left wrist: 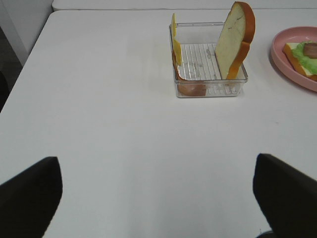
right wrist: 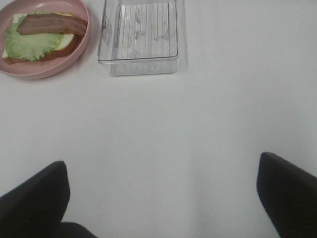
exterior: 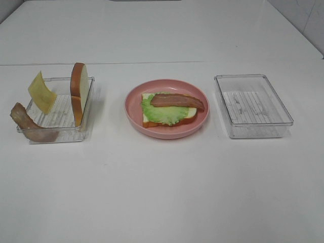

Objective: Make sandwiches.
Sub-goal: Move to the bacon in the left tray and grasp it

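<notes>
On the pink plate lies a bread slice with a green lettuce leaf and a bacon strip stacked on it. In the left clear tray a second bread slice stands upright, a yellow cheese square leans at the far corner, and another bacon strip hangs over the rim. My left gripper is open over bare table, well short of that tray. My right gripper is open too, away from the plate. Neither arm shows in the high view.
A second clear tray with nothing in it sits right of the plate, also seen in the right wrist view. The white table runs wide in front of all three containers. Its left edge shows in the left wrist view.
</notes>
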Controlling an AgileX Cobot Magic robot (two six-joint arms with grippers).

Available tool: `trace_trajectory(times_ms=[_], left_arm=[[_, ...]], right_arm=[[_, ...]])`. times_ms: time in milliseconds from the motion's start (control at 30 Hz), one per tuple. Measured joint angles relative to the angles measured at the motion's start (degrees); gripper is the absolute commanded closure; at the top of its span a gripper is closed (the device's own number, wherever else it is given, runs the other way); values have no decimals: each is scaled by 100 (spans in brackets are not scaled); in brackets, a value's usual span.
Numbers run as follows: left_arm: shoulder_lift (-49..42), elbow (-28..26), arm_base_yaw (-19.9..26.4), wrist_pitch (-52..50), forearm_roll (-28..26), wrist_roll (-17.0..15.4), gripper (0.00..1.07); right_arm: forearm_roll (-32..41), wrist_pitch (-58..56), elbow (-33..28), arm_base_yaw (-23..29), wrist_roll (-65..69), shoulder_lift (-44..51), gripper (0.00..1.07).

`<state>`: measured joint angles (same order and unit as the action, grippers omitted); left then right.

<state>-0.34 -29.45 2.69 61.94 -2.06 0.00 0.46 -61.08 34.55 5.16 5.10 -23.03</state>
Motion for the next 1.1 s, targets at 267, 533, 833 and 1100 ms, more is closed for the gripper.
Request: trace_trajectory(times_ms=[267,533,833,1100], left_arm=[[0,0,0,0,0,0,4],[0,0,0,0,6,0,4],[0,0,0,0,46,0,4],[0,0,0,0,46,0,4]], right_arm=[[-46,17,-619,0,0,1375,11],[-46,-189,-831,0,-195,2309,11],[-46,-235,-842,0,-298,2320,11],[-46,-235,-842,0,-298,2320,11]])
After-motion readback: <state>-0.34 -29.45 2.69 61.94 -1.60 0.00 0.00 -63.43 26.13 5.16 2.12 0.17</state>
